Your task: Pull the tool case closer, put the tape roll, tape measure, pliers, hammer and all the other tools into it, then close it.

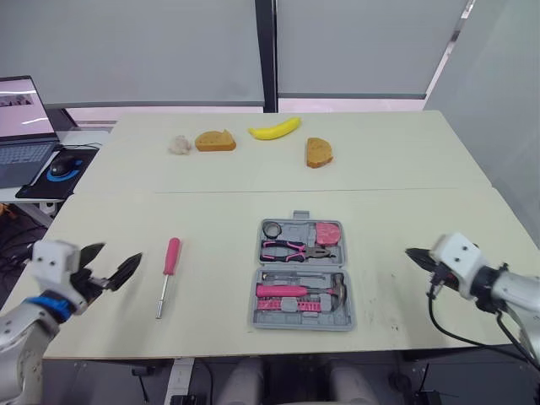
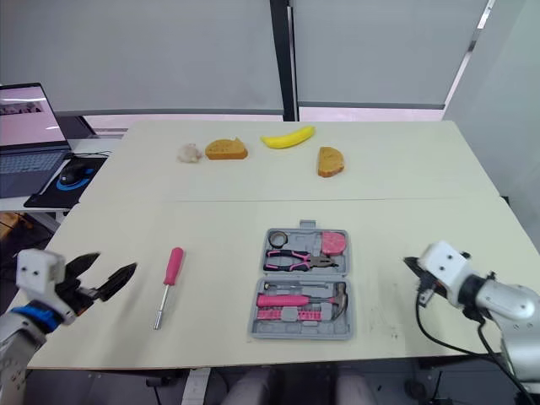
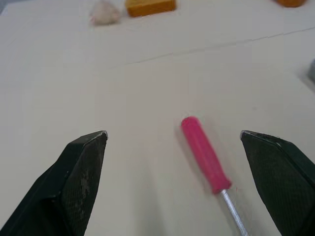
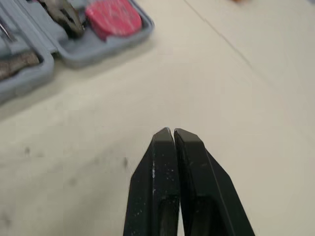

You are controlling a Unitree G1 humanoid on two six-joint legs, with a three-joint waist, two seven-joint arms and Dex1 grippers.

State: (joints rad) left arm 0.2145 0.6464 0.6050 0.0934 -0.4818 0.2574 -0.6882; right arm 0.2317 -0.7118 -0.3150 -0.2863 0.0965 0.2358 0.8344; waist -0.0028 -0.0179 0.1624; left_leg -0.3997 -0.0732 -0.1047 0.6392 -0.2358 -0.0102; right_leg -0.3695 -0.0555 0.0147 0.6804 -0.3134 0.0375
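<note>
Hovering at the front-left corner of the desk (image 1: 405,186), the left gripper (image 1: 121,251) spreads its black, wedge-shaped fingers wide and faces the screwdriver (image 1: 168,272), apparently the last loose tool. The screwdriver lies just left of the tool case (image 1: 255,314), near the front edge, its glossy pink handle toward the far edge and its thin steel shaft toward the front. The grey moulded-plastic case sits open at the middle of the front edge. Its recesses hold the tape roll (image 1: 272,229), the rounded pink tape measure (image 1: 329,231), the pink-gripped pliers (image 1: 291,248) and the hammer (image 1: 337,288). The right gripper (image 1: 411,253), fingers pressed together and empty, hangs near the right edge, seemingly kept clear until the lid needs folding.
</note>
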